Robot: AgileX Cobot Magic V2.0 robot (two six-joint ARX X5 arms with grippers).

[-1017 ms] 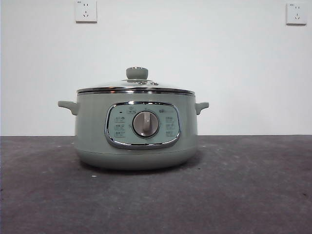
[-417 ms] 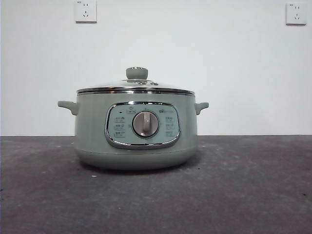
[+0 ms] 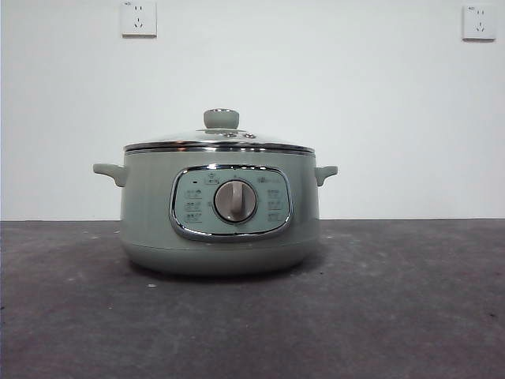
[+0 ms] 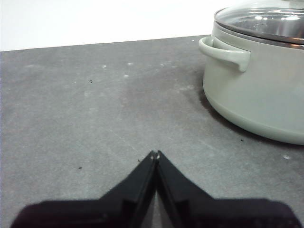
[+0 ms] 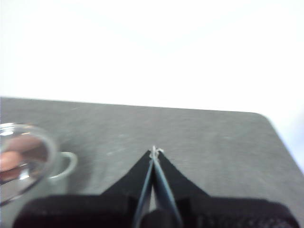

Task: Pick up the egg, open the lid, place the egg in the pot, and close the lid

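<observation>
The sage-green pot [image 3: 150,213] stands in the middle of the dark table, its dial facing the front view. The glass lid [image 3: 219,143] with its green knob sits closed on it. My left gripper [image 4: 155,153] is shut and empty, low over the table beside the pot [image 4: 256,90] and apart from it. My right gripper [image 5: 154,151] is shut and empty on the pot's other side. Through the lid [image 5: 21,161] in the right wrist view shows a blurred brown-orange shape [image 5: 12,160], perhaps the egg. No egg lies on the table.
Two wall sockets [image 3: 139,17] hang on the white wall behind. The table's rounded far corner [image 5: 261,116] shows in the right wrist view. A pot handle [image 4: 225,51] sticks out toward my left gripper.
</observation>
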